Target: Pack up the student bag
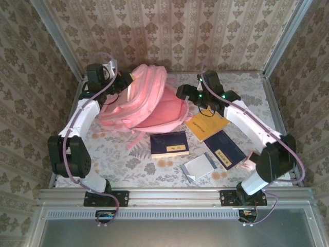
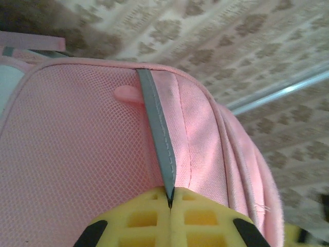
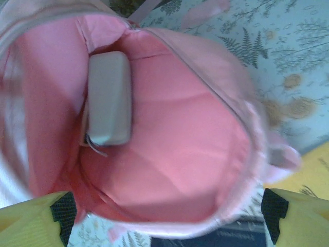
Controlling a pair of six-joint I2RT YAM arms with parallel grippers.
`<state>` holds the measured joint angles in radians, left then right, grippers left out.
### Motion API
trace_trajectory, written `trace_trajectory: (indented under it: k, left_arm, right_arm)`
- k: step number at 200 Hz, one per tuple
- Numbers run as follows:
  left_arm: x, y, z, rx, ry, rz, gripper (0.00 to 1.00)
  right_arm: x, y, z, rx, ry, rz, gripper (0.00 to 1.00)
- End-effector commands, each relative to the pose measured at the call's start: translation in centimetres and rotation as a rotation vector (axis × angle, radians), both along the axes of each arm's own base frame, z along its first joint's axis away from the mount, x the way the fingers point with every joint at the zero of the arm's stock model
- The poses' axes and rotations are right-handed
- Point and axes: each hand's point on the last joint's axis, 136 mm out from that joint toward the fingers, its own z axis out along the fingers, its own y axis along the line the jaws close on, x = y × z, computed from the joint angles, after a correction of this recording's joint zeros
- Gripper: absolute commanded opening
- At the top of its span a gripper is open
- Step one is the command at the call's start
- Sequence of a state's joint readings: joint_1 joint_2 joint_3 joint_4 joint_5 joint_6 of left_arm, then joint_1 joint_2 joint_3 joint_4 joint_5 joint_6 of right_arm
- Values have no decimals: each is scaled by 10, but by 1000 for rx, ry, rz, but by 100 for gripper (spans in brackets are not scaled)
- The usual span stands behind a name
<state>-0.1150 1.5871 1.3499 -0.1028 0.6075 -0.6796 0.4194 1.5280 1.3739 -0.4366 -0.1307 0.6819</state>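
Note:
The student bag (image 1: 146, 98) is a large pink backpack lying at the back of the table, its main compartment gaping toward the right. My left gripper (image 1: 125, 86) is at the bag's upper left, shut on a grey strap (image 2: 157, 128) sewn over the pink mesh panel (image 2: 77, 154); the yellow pads (image 2: 149, 218) meet on it. My right gripper (image 1: 187, 95) hovers open over the bag's mouth (image 3: 180, 154), with nothing between its yellow fingers (image 3: 31, 224). A grey case (image 3: 108, 98) lies inside the bag against its pink lining.
On the floral table lie a dark blue book (image 1: 169, 144), a yellow book (image 1: 207, 125), a second dark blue book (image 1: 225, 149) and a silvery flat pouch (image 1: 199, 167). Wallpapered walls with metal posts close in the back and both sides.

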Motion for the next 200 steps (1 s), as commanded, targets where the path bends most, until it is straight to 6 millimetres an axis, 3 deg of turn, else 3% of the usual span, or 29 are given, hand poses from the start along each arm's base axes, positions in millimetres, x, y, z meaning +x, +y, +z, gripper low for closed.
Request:
trace_trajectory:
  k: [1, 13, 29, 59, 67, 70, 89, 114, 130, 167, 186, 200]
  left_arm:
    - [11, 37, 1, 179, -42, 140, 0]
    - [15, 38, -9, 194, -20, 148, 0]
    - [18, 37, -20, 204, 13, 137, 5]
    - [12, 30, -17, 203, 35, 122, 41]
    - [6, 27, -10, 204, 25, 114, 45]
    - [3, 25, -7, 204, 19, 110, 47]
    - [-21, 14, 15, 226, -26, 98, 53]
    - [-65, -1, 28, 189, -61, 66, 58]
    - [-96, -13, 3, 175, -27, 34, 61]
    - [-156, -74, -84, 282, 92, -206, 60]
    - [-167, -97, -120, 265, 174, -298, 61]
    - [-167, -111, -134, 275, 197, -325, 61]
  right_arm:
    - [-15, -28, -9, -118, 18, -36, 98]
    - [-26, -40, -21, -162, 76, -67, 100]
    - [-37, -41, -33, -176, 108, -38, 100]
    - [-60, -21, -58, -44, 159, 77, 100]
    - [-67, -19, -67, -27, 194, 85, 100]
    - [-71, -19, -60, -13, 179, 91, 100]
    - [-93, -8, -60, 49, 179, 146, 99]
    - [-121, -15, -88, 38, 280, 132, 94]
    - [-142, -1, -108, 83, 349, 201, 93]
    - [-182, 30, -145, 42, 435, 315, 93]
    - [-190, 40, -164, 95, 484, 330, 92]
    - [-190, 41, -173, 83, 507, 324, 91]
